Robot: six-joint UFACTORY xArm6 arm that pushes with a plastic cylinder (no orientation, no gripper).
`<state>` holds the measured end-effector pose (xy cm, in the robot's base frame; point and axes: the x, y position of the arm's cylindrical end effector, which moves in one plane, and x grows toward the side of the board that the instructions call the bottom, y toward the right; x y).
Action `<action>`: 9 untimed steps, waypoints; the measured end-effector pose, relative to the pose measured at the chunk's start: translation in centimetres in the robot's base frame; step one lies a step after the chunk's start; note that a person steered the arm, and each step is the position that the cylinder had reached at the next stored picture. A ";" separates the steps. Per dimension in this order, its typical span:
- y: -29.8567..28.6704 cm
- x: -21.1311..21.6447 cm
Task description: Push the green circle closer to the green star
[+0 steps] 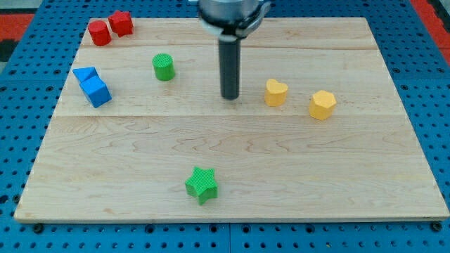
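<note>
Two green blocks [163, 67], two red, two blue, two yellow.

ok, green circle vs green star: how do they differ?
Shape: green circle is a round cylinder; green star has points.
Place: the circle sits toward the view's top left, the star near the bottom edge.
My tip is nearer the circle, to its right, touching neither.
Both are green.

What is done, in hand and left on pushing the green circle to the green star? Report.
Done: nothing visible; the green circle sits near the view's top left, far from the green star at the bottom centre. In hand: my tip rests on bare board to the circle's right, touching no block, with the yellow heart further right. Left: get above the circle and push it down toward the star.
</note>
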<state>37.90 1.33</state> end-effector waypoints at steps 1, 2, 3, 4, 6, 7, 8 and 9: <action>-2.0 -4.6; -7.9 -6.0; -11.0 -7.4; -14.0 -7.4; -13.5 -0.6; -9.2 1.7; -7.4 -3.2; -6.6 1.9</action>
<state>39.78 -5.23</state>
